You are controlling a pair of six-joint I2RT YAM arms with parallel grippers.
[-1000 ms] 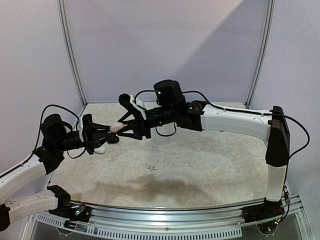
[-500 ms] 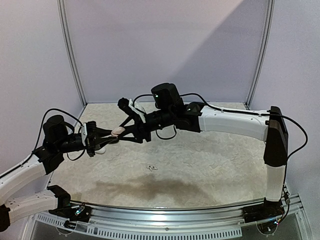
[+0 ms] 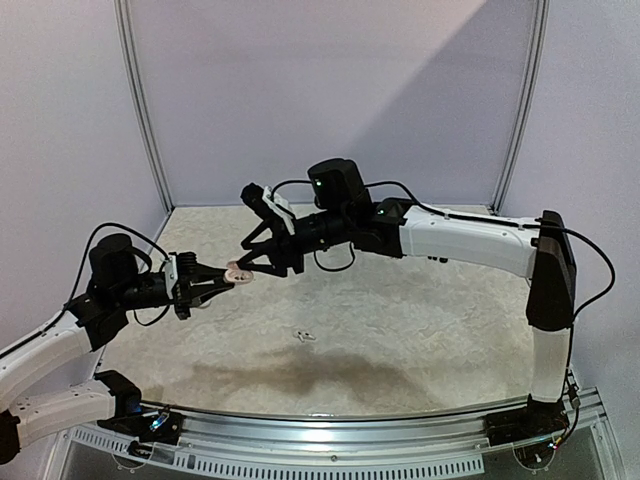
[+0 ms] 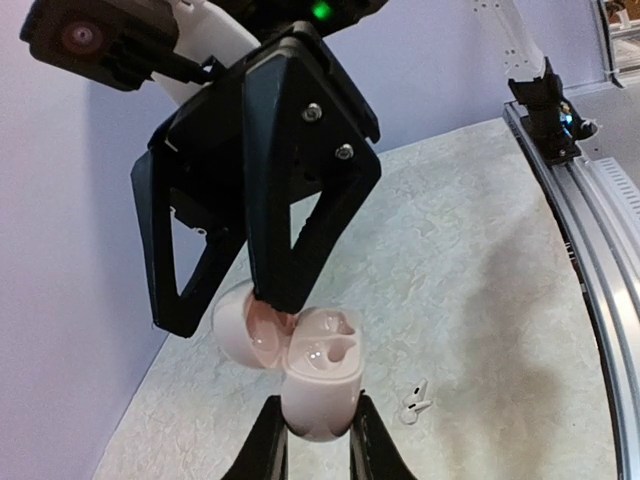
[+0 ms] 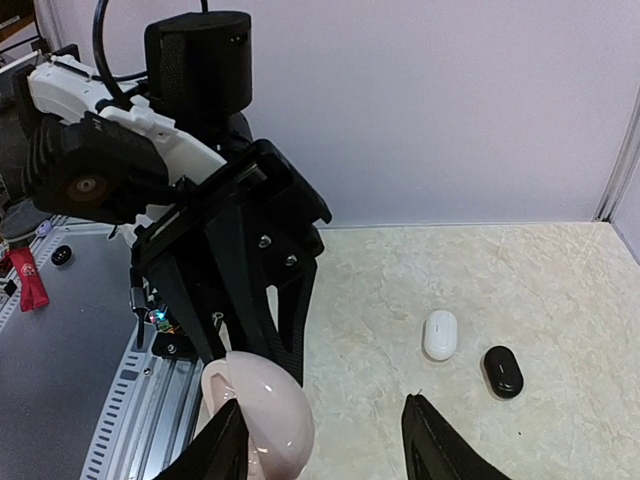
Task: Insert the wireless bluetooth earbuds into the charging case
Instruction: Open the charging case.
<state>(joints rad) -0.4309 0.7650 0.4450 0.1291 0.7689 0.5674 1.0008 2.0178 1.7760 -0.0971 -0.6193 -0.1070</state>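
My left gripper is shut on the base of a pale pink charging case and holds it above the table's left side. Its lid hangs open, and both earbud wells look empty. My right gripper is open and straddles the lid. In the left wrist view, one of its black fingers has its tip at the hinge, inside the lid. The right wrist view shows the lid's back facing the gap between its fingers. A pair of white earbuds lies on the table below; it also shows in the top view.
A closed white case and a closed black case lie side by side on the marbled table, under the arms at the left. A metal rail runs along the near edge. Purple walls enclose the back and sides.
My left gripper has carried the pink case slightly right and toward the near edge. My right gripper has stayed at the case and followed it.
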